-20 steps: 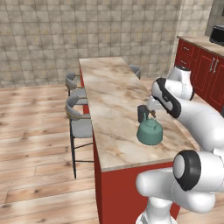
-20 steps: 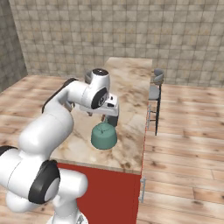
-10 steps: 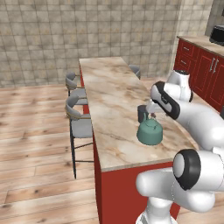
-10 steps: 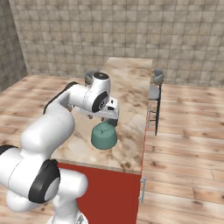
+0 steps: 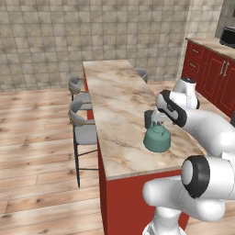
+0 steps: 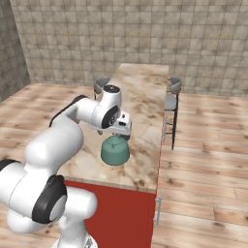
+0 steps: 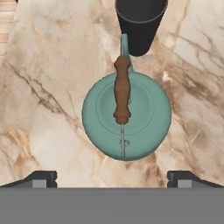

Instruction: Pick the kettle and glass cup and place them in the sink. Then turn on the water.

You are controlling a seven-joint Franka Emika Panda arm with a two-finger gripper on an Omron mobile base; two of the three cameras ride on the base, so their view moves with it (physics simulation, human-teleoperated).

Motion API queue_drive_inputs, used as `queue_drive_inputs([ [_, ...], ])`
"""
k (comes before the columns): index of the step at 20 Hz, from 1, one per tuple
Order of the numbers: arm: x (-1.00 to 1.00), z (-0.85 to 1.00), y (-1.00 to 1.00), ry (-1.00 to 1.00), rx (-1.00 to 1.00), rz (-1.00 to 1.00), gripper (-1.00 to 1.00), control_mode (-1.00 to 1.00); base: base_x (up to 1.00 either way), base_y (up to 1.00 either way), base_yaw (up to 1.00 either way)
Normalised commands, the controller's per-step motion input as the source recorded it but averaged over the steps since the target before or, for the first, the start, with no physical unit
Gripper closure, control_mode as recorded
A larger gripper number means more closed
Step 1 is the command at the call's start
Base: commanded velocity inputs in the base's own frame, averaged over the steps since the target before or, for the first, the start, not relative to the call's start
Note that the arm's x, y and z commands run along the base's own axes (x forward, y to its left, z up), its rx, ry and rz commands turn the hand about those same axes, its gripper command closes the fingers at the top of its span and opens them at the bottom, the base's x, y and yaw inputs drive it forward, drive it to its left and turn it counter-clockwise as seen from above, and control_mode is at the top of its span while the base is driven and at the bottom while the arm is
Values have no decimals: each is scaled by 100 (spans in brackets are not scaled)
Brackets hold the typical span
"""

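The squat teal kettle (image 5: 157,139) (image 6: 115,150) stands on the marble island counter (image 5: 114,96) near its front end. From the hand view I look straight down on the kettle (image 7: 127,116) and its brown arched handle. The dark glass cup (image 5: 149,119) (image 7: 140,22) stands upright just behind the kettle, close to its spout. My gripper (image 5: 159,123) (image 6: 119,132) (image 7: 113,177) hangs open directly above the kettle, its fingertips (image 7: 41,177) spread wide and holding nothing. The sink and the water are out of view.
Grey bar stools (image 5: 83,131) (image 6: 170,99) line the island's far long side. Red cabinets (image 5: 211,69) stand beyond the counter on the right. The counter's front edge (image 5: 137,172) lies close to the kettle. Bare marble stretches behind the cup.
The hand has come down a little toward the kettle, staying open. Kettle and cup have not moved.
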Motion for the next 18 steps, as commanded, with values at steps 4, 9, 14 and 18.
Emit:
queue_drive_inputs([
  [4,9,-3,8,0,0,0,-100,-100,0,0,0],
  [9,9,0,4,0,0,0,-100,-100,0,0,0],
  [14,8,0,0,2,0,0,-100,-100,0,0,0],
  [18,11,0,0,1,0,0,-100,-100,0,0,0],
])
